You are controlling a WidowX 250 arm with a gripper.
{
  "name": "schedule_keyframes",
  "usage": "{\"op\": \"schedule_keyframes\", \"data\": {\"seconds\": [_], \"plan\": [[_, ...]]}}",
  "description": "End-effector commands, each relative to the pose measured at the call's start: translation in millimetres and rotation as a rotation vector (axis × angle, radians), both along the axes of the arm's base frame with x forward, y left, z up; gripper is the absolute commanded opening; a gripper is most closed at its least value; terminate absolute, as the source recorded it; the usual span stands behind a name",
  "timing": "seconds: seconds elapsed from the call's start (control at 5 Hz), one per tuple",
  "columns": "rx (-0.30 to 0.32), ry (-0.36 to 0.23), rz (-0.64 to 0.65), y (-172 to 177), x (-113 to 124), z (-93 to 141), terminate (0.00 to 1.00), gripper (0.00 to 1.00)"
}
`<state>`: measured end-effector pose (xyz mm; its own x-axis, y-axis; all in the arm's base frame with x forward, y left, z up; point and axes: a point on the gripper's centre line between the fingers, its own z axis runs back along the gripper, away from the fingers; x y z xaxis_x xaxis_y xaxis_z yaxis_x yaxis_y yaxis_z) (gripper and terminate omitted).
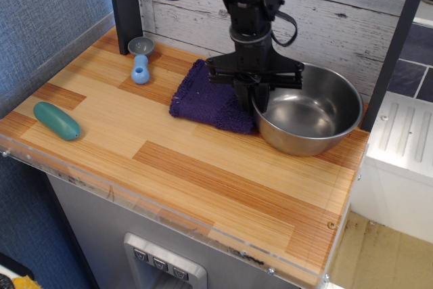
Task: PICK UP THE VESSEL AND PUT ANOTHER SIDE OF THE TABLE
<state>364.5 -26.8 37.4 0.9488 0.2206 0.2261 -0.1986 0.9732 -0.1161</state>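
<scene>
Nearest the front-left edge of the table (203,187), a teal oval obj. (57,120) is seen. Farther back at right, the vessel (308,114) is pinched at its left rim by the gripper (254,96), w/ a purple cloth (210,96) just beside. A blue-handled scoop (140,59) is set at rear left.

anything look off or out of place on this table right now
Nothing is spilled or damaged. One oddity: the purple cloth lies rumpled, and the steel bowl seems to sit against or over its right edge, where the claw is clamped on the bowl's rim. The green oval and blue-handled scoop lie flat.
</scene>
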Motion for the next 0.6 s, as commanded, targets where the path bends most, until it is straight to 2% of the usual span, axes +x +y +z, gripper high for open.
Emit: {"op": "schedule_keyframes", "data": {"seconds": [0.0,0.4], "plan": [[-0.036,-0.148,0.030,6.0,3.1,55.6,0.00,0.00],[-0.042,-0.165,0.026,8.7,-8.4,70.5,0.00,0.00]]}}
